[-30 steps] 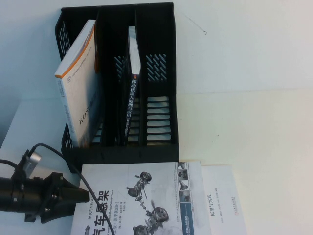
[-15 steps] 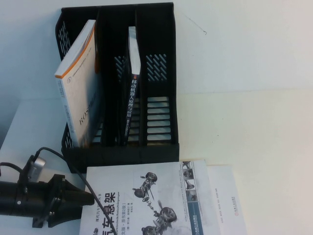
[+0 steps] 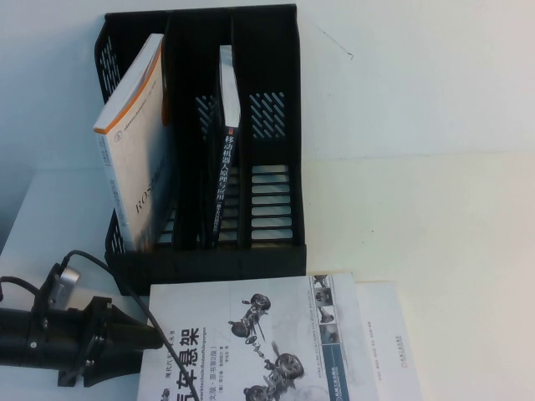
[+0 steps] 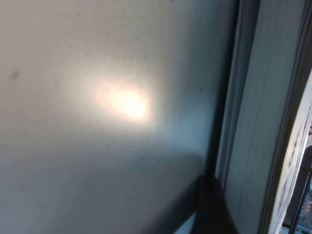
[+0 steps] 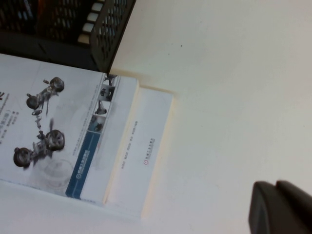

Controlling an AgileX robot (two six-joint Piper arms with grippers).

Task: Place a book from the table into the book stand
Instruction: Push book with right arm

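Left tool [image 3: 155, 338] shut at the book's [image 3: 251, 342] left edge, gripping nothing visible, book flat on desk [image 3: 435, 209] before book stand [image 3: 209, 134], right tool [image 5: 280, 207] state unclear.

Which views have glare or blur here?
Left wrist view: bright glare patch on the plain white tabletop, soft focus, left gripper at the page edges of the large white car-suspension paperback. High view: even light, slightly soft. Right wrist view: sharp cover, right gripper a blurred dark shape.
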